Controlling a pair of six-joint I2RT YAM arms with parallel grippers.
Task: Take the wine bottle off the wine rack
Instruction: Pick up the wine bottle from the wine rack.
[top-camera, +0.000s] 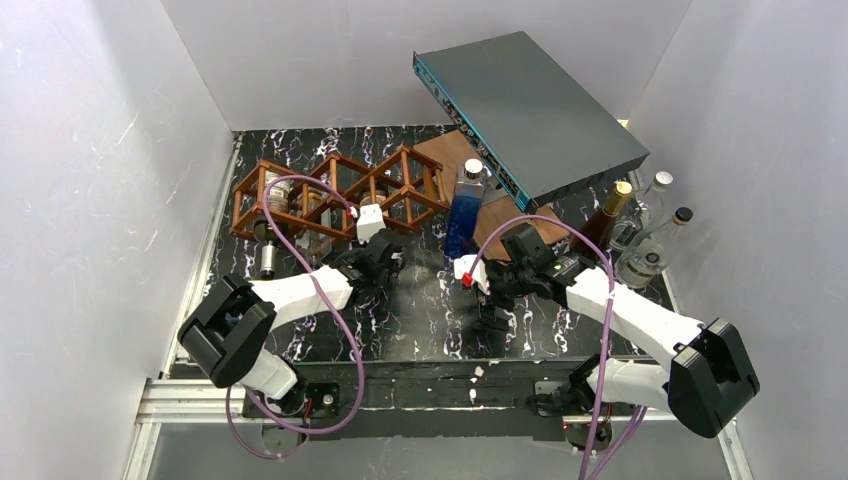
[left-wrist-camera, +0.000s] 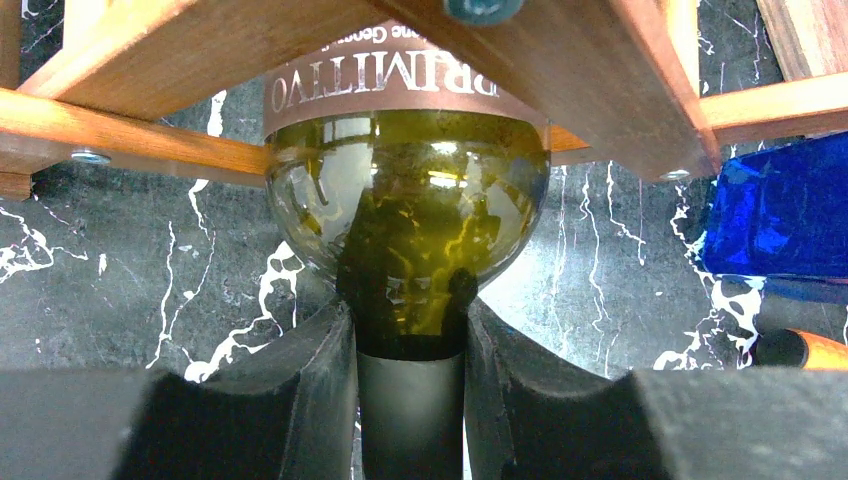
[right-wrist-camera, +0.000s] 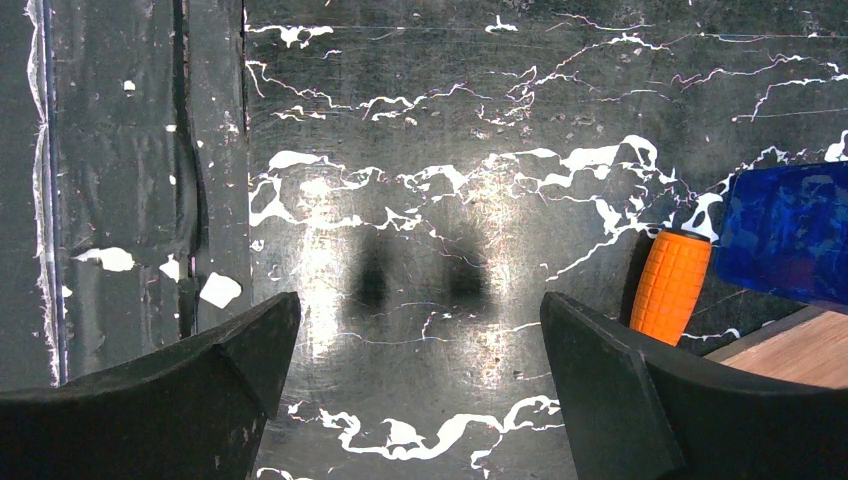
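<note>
The task is at the grasp-and-withdraw step. The left tool (left-wrist-camera: 410, 345) is clamped on the neck of the olive-green wine bottle (left-wrist-camera: 410, 215), with a black finger (left-wrist-camera: 320, 370) pressed to each side of the dark capsule just below the shoulder. The bottle lies on its side in a cell of the reddish wooden wine rack (left-wrist-camera: 120, 135). Its "PRIMITIVO" label sits behind the bars that cross at 12 o'clock in the left wrist view, and its shoulder and neck poke out toward the arm. From above, the rack is at about 10 o'clock on the black marbled table (right-wrist-camera: 420, 150), and the left wrist hides most of the held bottle. The bottle is gripped but not yet out of the rack.

The next move, as I judge it, calls for a straight pull along the bottle's own axis, back toward 6 o'clock. The grip must be firm enough that the smooth neck does not slip, and the pull steady enough that the light lattice is not dragged along. A blue bottle (left-wrist-camera: 780, 210) sits near the rack's 3 o'clock end, so the path should keep off that side. The right tool (right-wrist-camera: 420, 310) hangs over the table with its jaws apart, holding nothing. An orange ridged cylinder (right-wrist-camera: 670, 285) lies at its 3 o'clock. That arm could steady the rack if needed.
</note>
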